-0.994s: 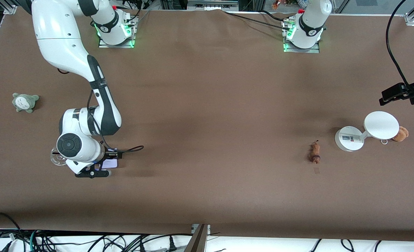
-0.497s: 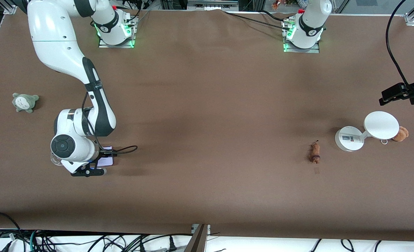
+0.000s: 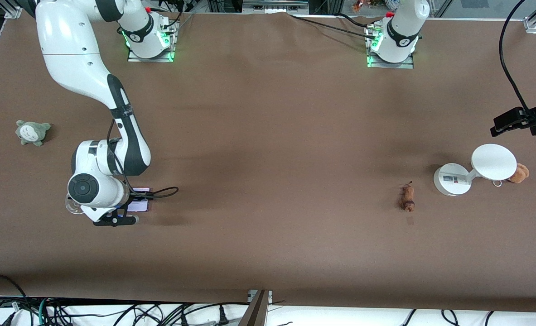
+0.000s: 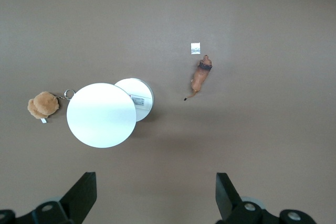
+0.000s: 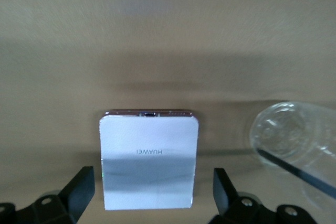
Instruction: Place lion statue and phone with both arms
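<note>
Nothing is grasped now. The right gripper (image 5: 149,192) hangs spread wide just above the phone (image 5: 148,161), beside a clear cup (image 5: 294,140). The lion (image 3: 407,197) lies near the white stand (image 3: 471,174); the left gripper (image 4: 156,195) waits unclenched high above both.

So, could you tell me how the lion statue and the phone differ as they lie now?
The lion statue is a slim orange-brown figurine with a dark mane; the phone is a flat pale slab with rounded corners. The lion statue lies in the open toward the left arm's end, with the left gripper open high above it; the phone lies between the open fingers of the right gripper. Both rest on the table.
</note>
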`<state>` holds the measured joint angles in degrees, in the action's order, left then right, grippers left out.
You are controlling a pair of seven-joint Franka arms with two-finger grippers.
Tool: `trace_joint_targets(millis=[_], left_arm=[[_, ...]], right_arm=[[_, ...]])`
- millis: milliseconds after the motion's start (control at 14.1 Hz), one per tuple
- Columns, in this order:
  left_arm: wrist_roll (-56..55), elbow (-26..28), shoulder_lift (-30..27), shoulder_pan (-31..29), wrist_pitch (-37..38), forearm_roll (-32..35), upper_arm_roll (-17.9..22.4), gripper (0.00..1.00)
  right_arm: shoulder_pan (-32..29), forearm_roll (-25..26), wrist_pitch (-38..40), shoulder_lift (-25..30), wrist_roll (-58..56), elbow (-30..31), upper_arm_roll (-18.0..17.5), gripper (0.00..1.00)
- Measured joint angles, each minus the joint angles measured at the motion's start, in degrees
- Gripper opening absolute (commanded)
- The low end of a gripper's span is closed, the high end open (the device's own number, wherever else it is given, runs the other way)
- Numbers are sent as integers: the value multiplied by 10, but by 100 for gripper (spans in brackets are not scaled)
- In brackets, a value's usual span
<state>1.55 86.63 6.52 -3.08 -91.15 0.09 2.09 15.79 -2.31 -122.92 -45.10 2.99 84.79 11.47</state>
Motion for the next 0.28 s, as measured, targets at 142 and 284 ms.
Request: trace_joint_targets(millis=[142,284], left_arm=[[0,0,0,0,0,0,1,100],[0,0,0,0,0,0,1,100]], right_arm=[[0,0,18,26,-2,-6,3,100],[-1,0,42,66,-6,-10,8,100]])
